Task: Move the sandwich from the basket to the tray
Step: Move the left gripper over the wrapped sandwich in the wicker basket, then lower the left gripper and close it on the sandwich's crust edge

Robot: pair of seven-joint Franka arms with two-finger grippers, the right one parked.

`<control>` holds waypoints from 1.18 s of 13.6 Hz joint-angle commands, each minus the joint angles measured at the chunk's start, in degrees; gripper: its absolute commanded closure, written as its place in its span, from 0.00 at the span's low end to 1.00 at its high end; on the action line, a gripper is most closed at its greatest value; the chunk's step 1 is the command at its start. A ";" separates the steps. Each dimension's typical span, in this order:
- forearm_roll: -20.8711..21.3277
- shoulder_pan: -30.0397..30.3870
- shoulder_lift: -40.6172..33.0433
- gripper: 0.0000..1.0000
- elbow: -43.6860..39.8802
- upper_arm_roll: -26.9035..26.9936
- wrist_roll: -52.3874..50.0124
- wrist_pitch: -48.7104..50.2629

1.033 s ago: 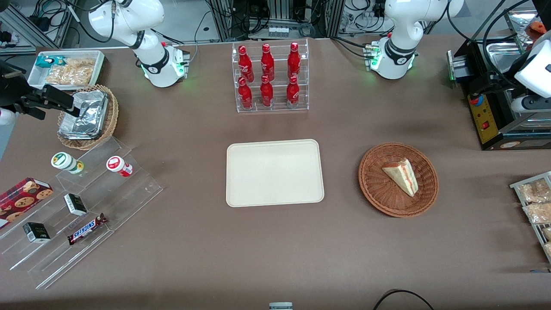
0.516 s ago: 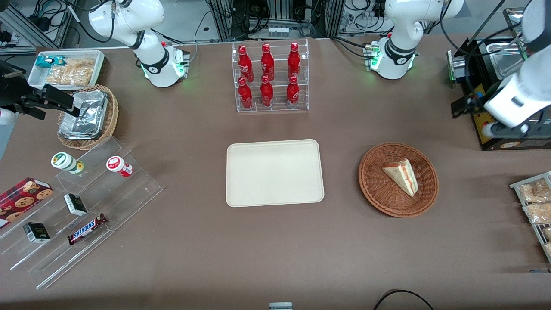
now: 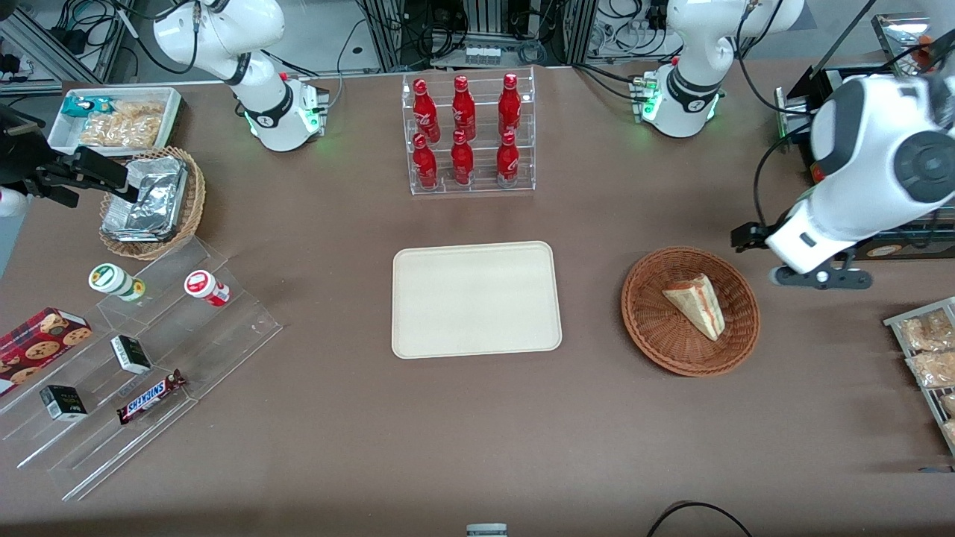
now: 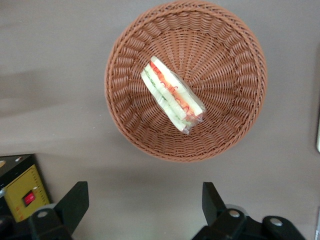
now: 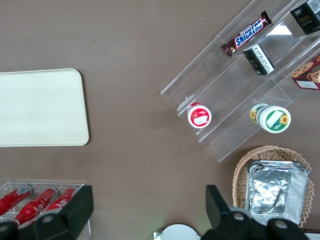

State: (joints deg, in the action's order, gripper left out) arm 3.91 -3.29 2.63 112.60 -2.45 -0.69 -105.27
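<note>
The sandwich, a clear-wrapped wedge with red and green filling, lies in the round reddish-brown wicker basket. The cream tray lies flat beside the basket, toward the parked arm's end, with nothing on it. My gripper hangs high over bare table just outside the basket's rim, toward the working arm's end. It is open wide and holds nothing.
A black machine with a yellow panel stands close to the gripper. A wire rack of snack bags sits at the table's edge. A clear rack of red bottles stands farther from the camera than the tray.
The left arm has swung in from the table's end and come down toward the basket. The sandwich, basket and tray have not moved.
</note>
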 commanded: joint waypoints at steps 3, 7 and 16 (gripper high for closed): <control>-0.13 -0.40 2.28 0.00 7.81 0.16 -0.01 -11.44; -0.92 -0.40 3.70 0.00 12.02 0.16 -0.28 -19.60; -5.14 -0.58 4.93 0.00 14.14 -1.07 -32.40 -26.91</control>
State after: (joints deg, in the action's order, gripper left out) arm -0.52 -3.39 7.43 125.88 -3.10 -25.56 -129.80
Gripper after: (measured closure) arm 0.000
